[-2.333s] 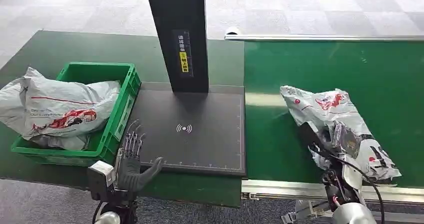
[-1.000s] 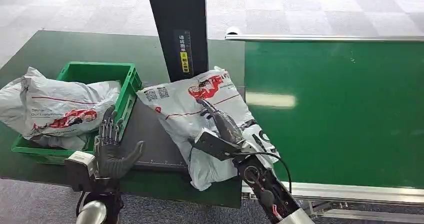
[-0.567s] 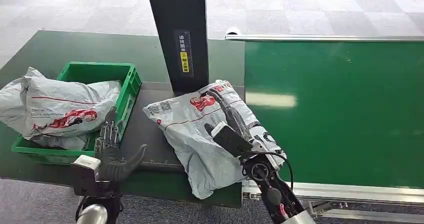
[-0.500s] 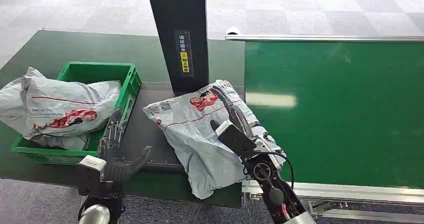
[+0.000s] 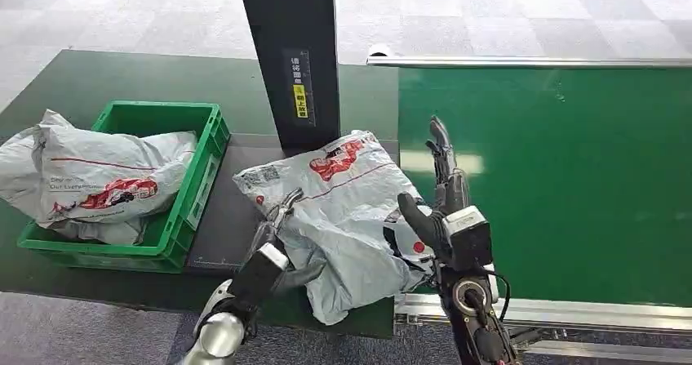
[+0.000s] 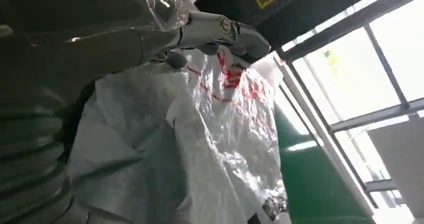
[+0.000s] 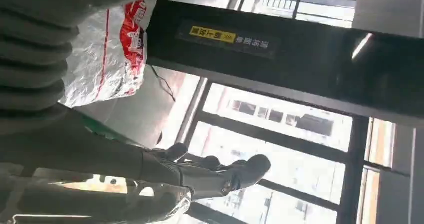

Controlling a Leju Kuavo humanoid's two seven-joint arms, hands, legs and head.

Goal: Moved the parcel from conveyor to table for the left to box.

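Far left, the green crate [image 5: 175, 210] already has one grey bag [image 5: 90, 181] slumped over its rim. Next over, the left hand [image 5: 277, 222] is on the parcel's [image 5: 343, 210] near-left edge, fingers laid on the plastic (can't tell if it's actually gripping yet). The parcel lies on the dark table pad [image 5: 228, 218], long axis running diagonally from the near edge up toward the black post [image 5: 290, 55]. The right hand [image 5: 436, 193] stands just beside its right edge, fingers spread, holding nothing. The crate is left of the parcel, so I'd guess a leftward drag.

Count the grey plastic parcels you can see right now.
2. One grey parcel lies in the green crate, spilling over its rim. The other parcel lies on the black pad beside the crate. The top parcel may hide others in the crate.
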